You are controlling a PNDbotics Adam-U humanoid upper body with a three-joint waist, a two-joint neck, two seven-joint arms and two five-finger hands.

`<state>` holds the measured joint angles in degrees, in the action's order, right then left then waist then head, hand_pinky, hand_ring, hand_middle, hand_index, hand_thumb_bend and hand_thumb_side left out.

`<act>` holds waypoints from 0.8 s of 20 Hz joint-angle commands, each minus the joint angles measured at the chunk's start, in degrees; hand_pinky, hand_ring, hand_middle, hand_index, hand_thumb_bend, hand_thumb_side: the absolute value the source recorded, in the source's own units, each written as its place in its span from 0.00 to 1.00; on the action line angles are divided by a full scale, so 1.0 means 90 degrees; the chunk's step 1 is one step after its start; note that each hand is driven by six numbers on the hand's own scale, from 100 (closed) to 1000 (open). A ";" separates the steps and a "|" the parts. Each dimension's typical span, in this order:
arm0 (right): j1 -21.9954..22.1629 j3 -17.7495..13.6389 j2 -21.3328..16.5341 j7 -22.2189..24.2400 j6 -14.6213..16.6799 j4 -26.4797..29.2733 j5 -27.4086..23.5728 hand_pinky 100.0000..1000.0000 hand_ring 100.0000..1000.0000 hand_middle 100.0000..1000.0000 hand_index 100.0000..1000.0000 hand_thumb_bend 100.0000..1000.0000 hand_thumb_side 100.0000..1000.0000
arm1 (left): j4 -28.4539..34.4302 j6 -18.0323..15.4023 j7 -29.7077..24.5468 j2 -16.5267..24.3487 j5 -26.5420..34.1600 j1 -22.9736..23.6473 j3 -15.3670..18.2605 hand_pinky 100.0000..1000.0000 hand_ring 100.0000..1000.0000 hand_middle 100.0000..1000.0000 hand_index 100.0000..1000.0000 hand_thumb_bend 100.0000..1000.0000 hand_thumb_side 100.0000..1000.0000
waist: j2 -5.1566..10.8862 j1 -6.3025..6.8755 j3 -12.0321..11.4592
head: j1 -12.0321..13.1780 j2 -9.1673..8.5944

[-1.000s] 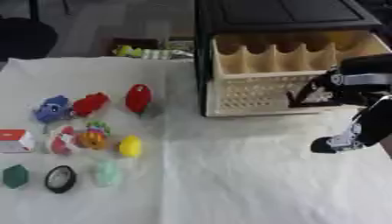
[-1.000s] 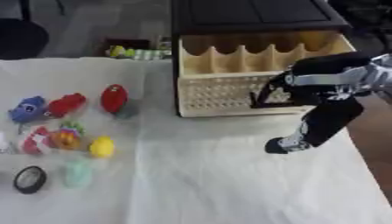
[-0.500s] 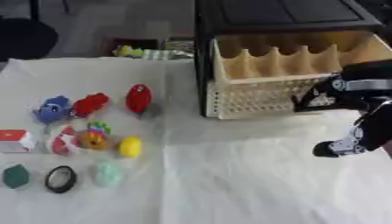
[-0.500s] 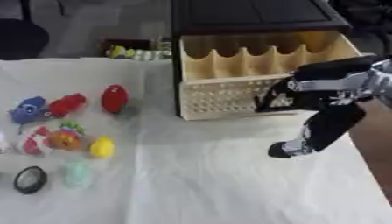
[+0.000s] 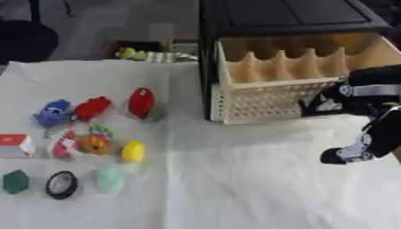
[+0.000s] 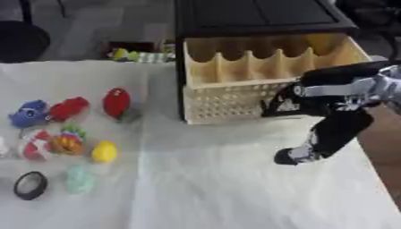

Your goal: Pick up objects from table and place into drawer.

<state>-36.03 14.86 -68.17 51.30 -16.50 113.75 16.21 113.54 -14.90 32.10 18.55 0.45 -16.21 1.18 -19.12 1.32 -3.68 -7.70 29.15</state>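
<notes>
White cloth covers the table [image 5: 235, 188]; the right hand [image 6: 301, 152] hangs just off the open drawer [image 6: 266, 67], carrying nothing, though whether its fingers are curled or straight I cannot tell; objects lie close together at the left, red toy [image 5: 142, 102] and yellow egg [image 5: 133, 151] among them.

White cloth [image 5: 235, 188] covers the table, creased, evenly lit. Beyond its far edge: grey floor [image 5: 117, 22]. A dark rounded shape [image 5: 23, 42], blurred, at far left. A low box [image 5: 149, 51] with yellow and pale items sits on the floor just behind the table.
</notes>
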 commanded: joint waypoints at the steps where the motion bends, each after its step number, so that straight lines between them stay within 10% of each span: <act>1: -0.0017 -0.0092 -0.0275 0.0074 0.0021 0.0093 -0.0105 0.00 0.07 0.04 0.84 0.44 0.48 | 0.0117 -0.0005 -0.0014 0.0075 -0.0006 -0.0068 0.0016 0.29 0.53 0.61 0.80 0.00 0.94 | 0.0124 -0.0006 0.0003 | -0.0005 -0.0045; 16: 0.0012 -0.0148 -0.0324 0.0071 0.0296 0.0093 -0.0359 0.00 0.07 0.04 0.83 0.45 0.48 | 0.0117 -0.0006 -0.0008 0.0083 -0.0002 -0.0077 0.0025 0.29 0.53 0.61 0.80 0.00 0.94 | 0.0129 -0.0011 0.0004 | -0.0006 -0.0011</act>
<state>-35.32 14.17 -68.89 51.51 -13.93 113.76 13.82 113.54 -14.90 32.09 18.55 0.46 -16.21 1.18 -19.12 1.30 -3.62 -7.70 29.14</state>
